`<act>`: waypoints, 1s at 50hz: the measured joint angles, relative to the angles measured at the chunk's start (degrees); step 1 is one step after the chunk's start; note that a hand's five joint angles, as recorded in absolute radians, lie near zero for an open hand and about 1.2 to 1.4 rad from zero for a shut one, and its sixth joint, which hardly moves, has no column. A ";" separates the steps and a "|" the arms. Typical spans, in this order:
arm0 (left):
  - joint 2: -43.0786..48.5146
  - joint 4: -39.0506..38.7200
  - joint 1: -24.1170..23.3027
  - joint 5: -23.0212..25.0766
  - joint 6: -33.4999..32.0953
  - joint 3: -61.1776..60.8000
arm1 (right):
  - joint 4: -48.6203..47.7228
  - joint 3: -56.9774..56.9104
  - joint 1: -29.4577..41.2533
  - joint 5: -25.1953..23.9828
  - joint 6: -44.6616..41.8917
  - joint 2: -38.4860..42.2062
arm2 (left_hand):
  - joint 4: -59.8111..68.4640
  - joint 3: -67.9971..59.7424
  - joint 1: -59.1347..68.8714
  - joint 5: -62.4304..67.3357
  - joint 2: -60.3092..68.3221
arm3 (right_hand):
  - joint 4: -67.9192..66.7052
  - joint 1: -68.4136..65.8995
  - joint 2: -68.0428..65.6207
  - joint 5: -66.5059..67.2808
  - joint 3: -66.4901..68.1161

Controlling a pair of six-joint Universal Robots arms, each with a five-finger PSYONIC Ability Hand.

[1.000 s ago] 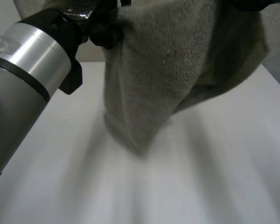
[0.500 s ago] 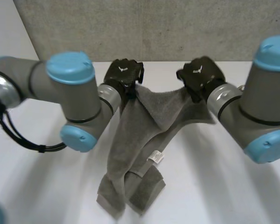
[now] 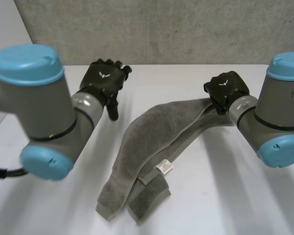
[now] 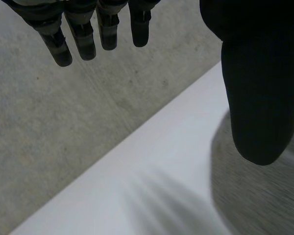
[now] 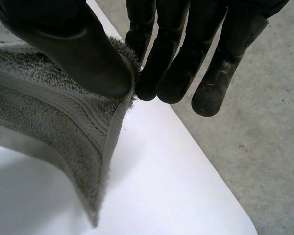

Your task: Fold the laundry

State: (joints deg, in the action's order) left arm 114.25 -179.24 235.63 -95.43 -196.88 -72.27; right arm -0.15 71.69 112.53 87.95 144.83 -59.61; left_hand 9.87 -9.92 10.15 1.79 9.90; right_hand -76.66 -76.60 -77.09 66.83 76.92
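Observation:
A grey towel [image 3: 157,132] lies rumpled in a long slanting strip on the white table [image 3: 225,196], its white label [image 3: 162,166] facing up. My right hand [image 3: 226,89] holds the towel's far right corner, and in the right wrist view thumb and fingers [image 5: 176,63] pinch that corner of the towel [image 5: 49,112]. My left hand [image 3: 104,81] hovers to the left of the towel's far end, open and apart from it. In the left wrist view its straight fingers [image 4: 83,34] hold nothing, and the towel [image 4: 259,196] lies below the thumb.
A grey concrete wall [image 3: 161,29] rises just behind the table's far edge. My left arm's big joints [image 3: 39,112] hang over the table's left side. The right arm's elbow [image 3: 279,122] is over the right side.
My left hand has opened, let go of its towel corner and swung left. The towel has dropped from hanging to lying on the table. My right hand moved right and lower, still pinching.

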 measured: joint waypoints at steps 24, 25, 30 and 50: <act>-10.68 -0.33 -5.34 -1.58 9.81 -30.19 | -0.80 0.18 -1.64 -0.05 -0.43 2.28 | 0.31 -0.23 0.03 0.00 0.28 | 0.00 0.00 0.00 0.00 0.00; -10.64 -0.35 -5.46 -1.69 10.15 -30.32 | -0.80 0.19 -1.64 -0.05 -0.43 2.33 | 0.32 -0.24 0.04 0.00 0.29 | 0.00 0.00 0.00 0.00 0.00; -10.44 -0.73 -6.21 -3.21 13.53 -30.67 | -0.80 0.38 -1.60 -0.06 -0.43 2.66 | 0.41 -0.36 0.22 0.00 0.39 | 0.00 0.00 0.00 0.00 0.00; -5.10 -7.21 -11.49 -9.36 17.81 -27.77 | -0.91 1.13 -0.86 0.03 -0.62 3.82 | 0.43 -0.37 0.22 0.00 0.50 | 0.00 0.00 -0.24 0.00 0.01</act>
State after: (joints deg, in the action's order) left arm 109.14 -186.44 224.14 -104.79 -179.07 -100.04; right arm -1.06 72.82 111.67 87.98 144.21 -55.79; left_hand 10.30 -10.29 10.37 1.79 10.41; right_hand -76.67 -76.60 -77.34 66.83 76.93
